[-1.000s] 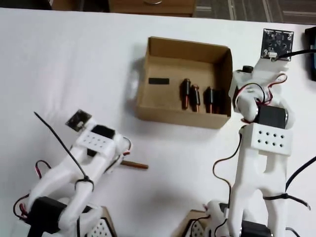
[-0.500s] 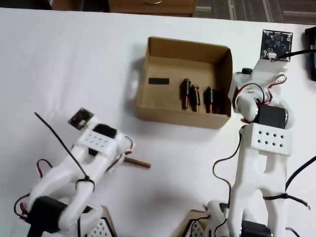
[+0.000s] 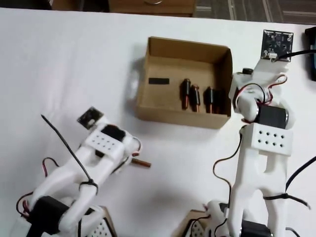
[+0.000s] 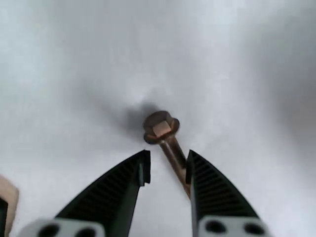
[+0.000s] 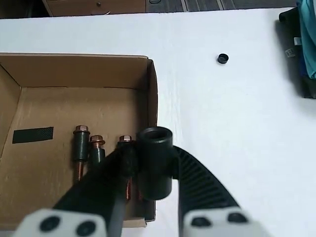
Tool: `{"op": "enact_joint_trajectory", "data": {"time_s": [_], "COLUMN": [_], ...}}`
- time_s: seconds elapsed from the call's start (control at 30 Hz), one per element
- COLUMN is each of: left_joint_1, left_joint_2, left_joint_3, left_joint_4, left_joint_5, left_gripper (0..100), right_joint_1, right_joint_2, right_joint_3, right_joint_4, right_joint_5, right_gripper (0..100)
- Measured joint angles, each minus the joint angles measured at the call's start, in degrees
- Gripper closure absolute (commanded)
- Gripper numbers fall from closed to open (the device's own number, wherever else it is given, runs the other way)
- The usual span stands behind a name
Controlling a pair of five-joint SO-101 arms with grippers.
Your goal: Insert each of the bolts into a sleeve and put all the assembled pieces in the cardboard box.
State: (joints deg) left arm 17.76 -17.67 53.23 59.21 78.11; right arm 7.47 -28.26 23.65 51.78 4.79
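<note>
A copper bolt [image 4: 160,127] lies on the white table, hex head pointing away from my left gripper [image 4: 168,165]. The gripper is open, its fingers straddle the bolt's shaft, and the shaft rests against one finger. In the high view the bolt [image 3: 142,164] sticks out from under the left arm, below the cardboard box [image 3: 148,54]. My right gripper [image 5: 154,163] is shut on a black sleeve [image 5: 155,160], held upright just outside the box's right wall [image 5: 153,98]. Several assembled bolt-and-sleeve pieces [image 3: 196,98] lie in the box.
A small black ring [image 5: 223,59] lies on the table beyond the box. A dark object [image 5: 303,49] sits at the table's far right edge. A black label [image 3: 158,81] is on the box floor. Bare white table spreads left of the box.
My left arm has moved right and forward over the bolt, so less of the shaft shows, and the bolt has shifted slightly right. The right arm has stayed still.
</note>
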Motion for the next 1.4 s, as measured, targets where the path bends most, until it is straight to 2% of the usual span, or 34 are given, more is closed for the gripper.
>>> {"op": "enact_joint_trajectory", "data": {"time_s": [0.3, 0.67, 0.73, 0.8, 1.03, 1.2, 1.27, 1.4], "left_joint_1": [-1.14, 0.79, 0.79, 0.88, 1.05, 1.05, 1.05, 0.70], "left_joint_2": [0.09, 5.19, 5.54, 5.80, 6.24, 6.51, 6.51, 6.07], "left_joint_3": [1.23, 1.05, 1.05, 0.97, -0.18, -4.22, -7.21, -16.18], "left_joint_4": [-3.16, -6.24, -6.68, -6.77, -7.56, -4.75, -2.64, 1.76], "left_joint_5": [0.00, 0.00, 0.00, 0.00, 0.00, 0.00, -1.85, -10.02], "left_gripper": [87, 87, 90, 98, 97, 97, 98, 98], "right_joint_1": [0.00, 0.00, 0.00, 0.00, 0.00, 0.00, 0.00, 0.00], "right_joint_2": [0.00, 0.00, 0.00, 0.00, 0.00, 0.00, 0.00, -0.70], "right_joint_3": [0.00, 0.00, 0.00, 0.00, 0.00, 0.00, 0.00, 0.00], "right_joint_4": [0.00, 0.00, 0.00, 0.00, 0.00, 0.00, 0.00, 0.00], "right_joint_5": [0.00, 0.00, 0.00, 0.00, 0.00, 0.00, 0.00, 0.00], "right_gripper": [97.8, 97.8, 97.8, 97.8, 97.8, 97.8, 97.8, 97.8]}}
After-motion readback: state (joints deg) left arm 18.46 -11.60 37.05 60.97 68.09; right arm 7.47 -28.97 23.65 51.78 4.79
